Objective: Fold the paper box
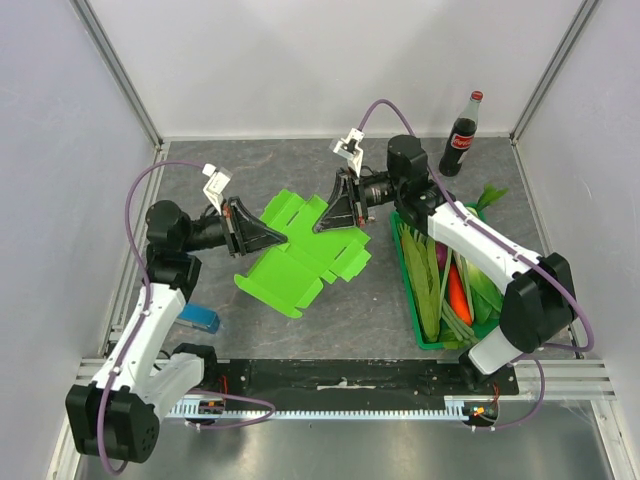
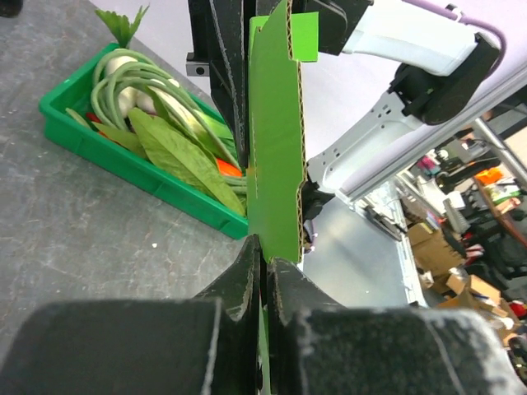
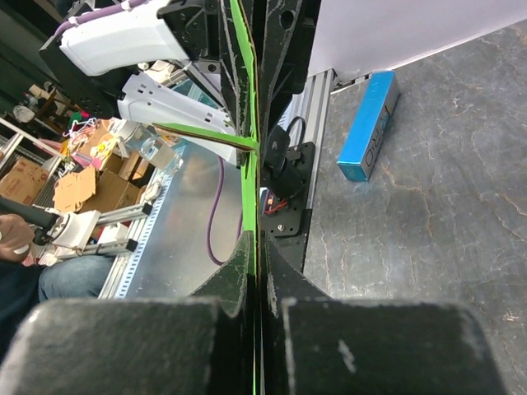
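Left claw (image 1: 280, 238) and right claw (image 1: 320, 224) each pinch an opposite edge of the mostly flat paper box (image 1: 300, 262) mid-counter (image 1: 290, 165), so folding's barely begun; next up, I'd guess, is bending a flap along its crease.

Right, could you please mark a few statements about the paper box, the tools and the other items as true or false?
1. The left tool and the right tool are both shut on the paper box. True.
2. The green crate holds vegetables. True.
3. The paper box lies inside the crate. False: it is held between the two tools, to the left of the crate.
4. The cola bottle stands upright near the far right corner. True.
5. The blue block sits in the crate. False: the blue block lies on the table, over on the left side.
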You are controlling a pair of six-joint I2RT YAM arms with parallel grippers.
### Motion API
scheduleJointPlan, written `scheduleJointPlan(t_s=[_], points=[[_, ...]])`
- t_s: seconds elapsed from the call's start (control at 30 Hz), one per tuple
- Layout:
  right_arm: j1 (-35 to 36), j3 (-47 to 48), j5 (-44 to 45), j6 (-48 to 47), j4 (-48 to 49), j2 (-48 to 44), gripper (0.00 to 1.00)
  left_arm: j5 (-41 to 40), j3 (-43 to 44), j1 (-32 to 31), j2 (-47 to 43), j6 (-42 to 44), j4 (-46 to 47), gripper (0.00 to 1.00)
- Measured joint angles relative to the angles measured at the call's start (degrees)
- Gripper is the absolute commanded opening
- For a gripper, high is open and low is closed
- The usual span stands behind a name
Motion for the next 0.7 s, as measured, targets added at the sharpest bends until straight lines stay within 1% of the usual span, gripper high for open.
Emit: scheduleJointPlan(t_s=[0.03,0.07,0.1,0.17,0.2,0.27,0.33,0.43,0.53,0.6,0.7], points=[[-0.07,0.02,0.09,-0.17,0.00,0.00,0.00,-0.52,1.57,-0.13,-0.42,3.63,-4.52,0.02],[-0.07,0.04,0.15,-0.52,-0.02,0.00,0.00,-0.66,1.81,-0.22,-0.50,4.26,-5.29,0.06],[-0.07,0.13,0.24,-0.90,-0.22,0.00,0.00,-0.90,2.32,-0.26,-0.76,5.97,-7.28,0.20],[0.00,0.26,0.70,-1.90,-0.92,-0.02,0.00,-1.51,3.28,-0.26,-1.03,8.76,-10.73,0.53],[0.00,0.52,1.25,-2.97,-2.03,-0.02,0.00,-2.16,3.93,-0.24,-1.03,10.01,-12.66,0.57],[0.04,1.11,2.62,-5.22,-4.87,0.00,0.00,-5.05,5.44,-0.09,-1.60,12.28,-17.35,0.69],[0.24,2.78,5.51,-9.42,-10.75,0.15,0.00,-9.05,6.43,-0.09,-3.87,14.49,-21.57,0.71],[1.20,5.73,10.60,-15.32,-19.02,0.68,0.00,-18.71,7.21,-0.04,-11.13,17.51,-27.43,0.71],[2.89,7.15,14.60,-19.71,-24.63,0.74,0.00,-26.32,7.30,-0.15,-17.05,19.39,-28.33,0.72],[3.98,7.61,16.46,-22.38,-28.28,1.03,0.00,-28.13,8.02,-0.55,-18.69,20.94,-27.98,0.70],[4.68,8.98,17.11,-25.66,-32.59,2.43,0.00,-27.80,9.60,-1.03,-15.78,23.28,-27.87,0.70]])
